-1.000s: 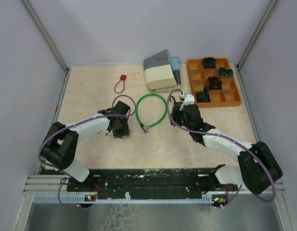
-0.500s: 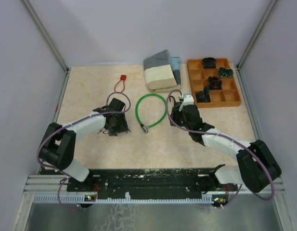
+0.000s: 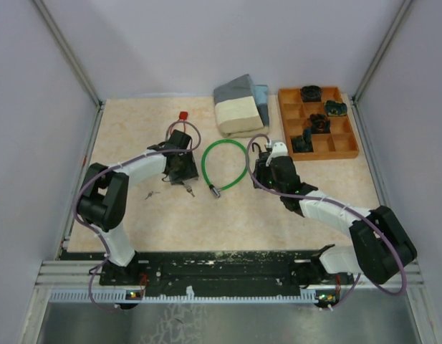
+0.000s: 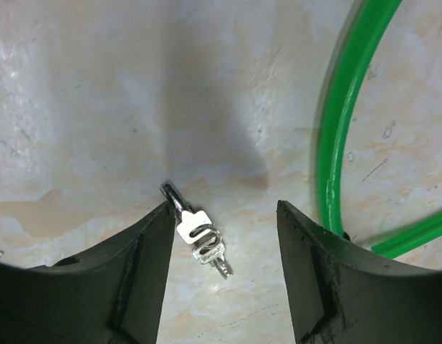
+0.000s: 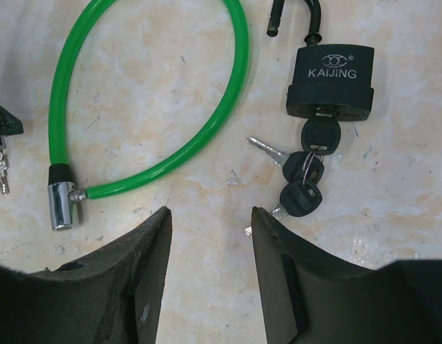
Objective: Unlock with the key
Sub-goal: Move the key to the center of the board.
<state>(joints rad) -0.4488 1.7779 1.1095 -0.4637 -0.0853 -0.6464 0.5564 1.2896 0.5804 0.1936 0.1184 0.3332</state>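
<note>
My left arm bends out and reaches forward. My left pincer (image 4: pixel 222 233) points down, spread wide and holding nothing. A small silver key (image 4: pixel 200 241) lies between its fingers, nearer the left one. My right pincer (image 5: pixel 210 218), also wide and empty, hovers low. The black padlock (image 5: pixel 329 82) with its bunch of keys (image 5: pixel 304 172) lies ahead to its right, and the green cable lock (image 5: pixel 239 64) ahead to its left. The tabletop (image 3: pixel 242 215) is beige and marbled, and the walls are pale.

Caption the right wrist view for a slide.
Open fingers above green cable lock and open KAIJING padlock, key inserted.
</note>
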